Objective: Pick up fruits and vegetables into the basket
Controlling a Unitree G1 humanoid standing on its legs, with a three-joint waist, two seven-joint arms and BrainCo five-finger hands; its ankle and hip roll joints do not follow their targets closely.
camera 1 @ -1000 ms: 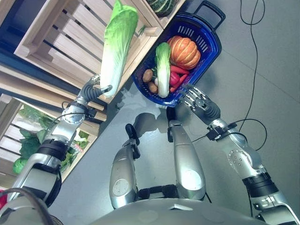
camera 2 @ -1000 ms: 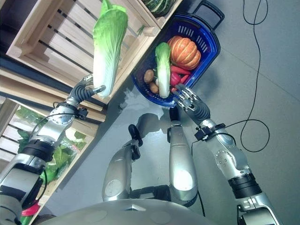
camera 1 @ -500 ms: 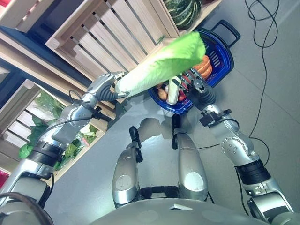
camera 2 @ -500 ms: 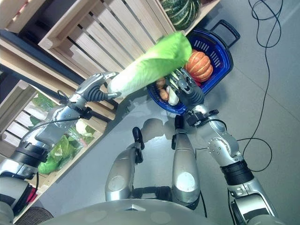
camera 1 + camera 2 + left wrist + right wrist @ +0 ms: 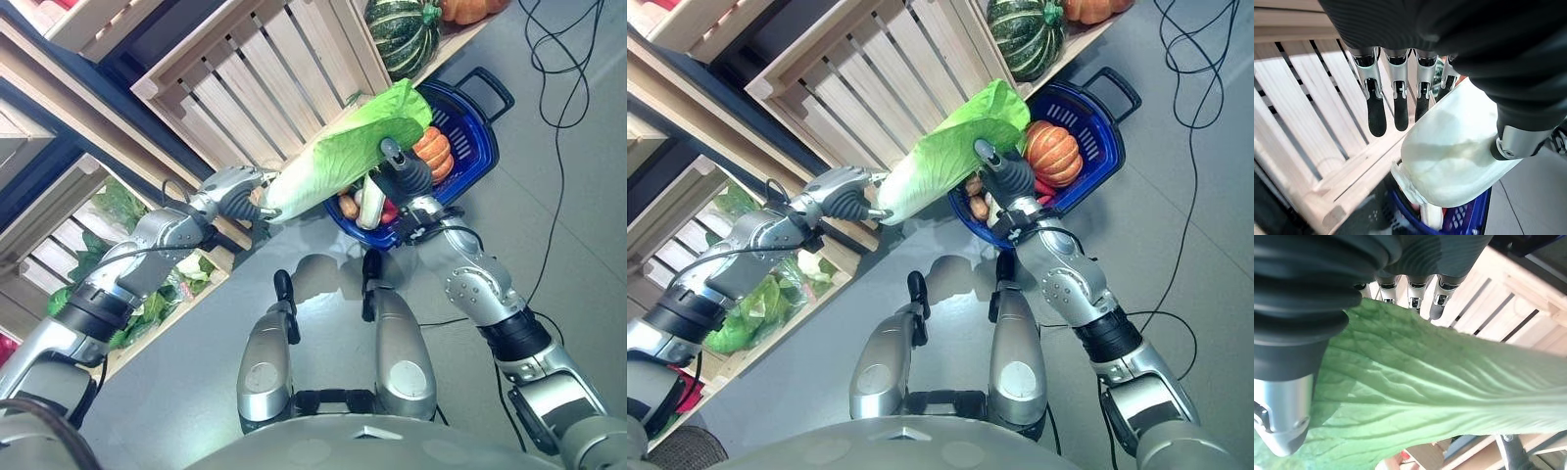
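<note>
Cabbage (image 5: 343,152) spans both hands above basket (image 5: 468,176) rim.

We see our left hand (image 5: 235,193) raised on a bent arm, thumb pinching the pale base of a long cabbage (image 5: 338,157). Our right hand (image 5: 1002,176) reaches up from the right, fingers straight behind the cabbage's green leaves, thumb in front of them.

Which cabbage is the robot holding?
The big cabbage held in the air by the left hand; the other cabbage lies in the basket.
</note>
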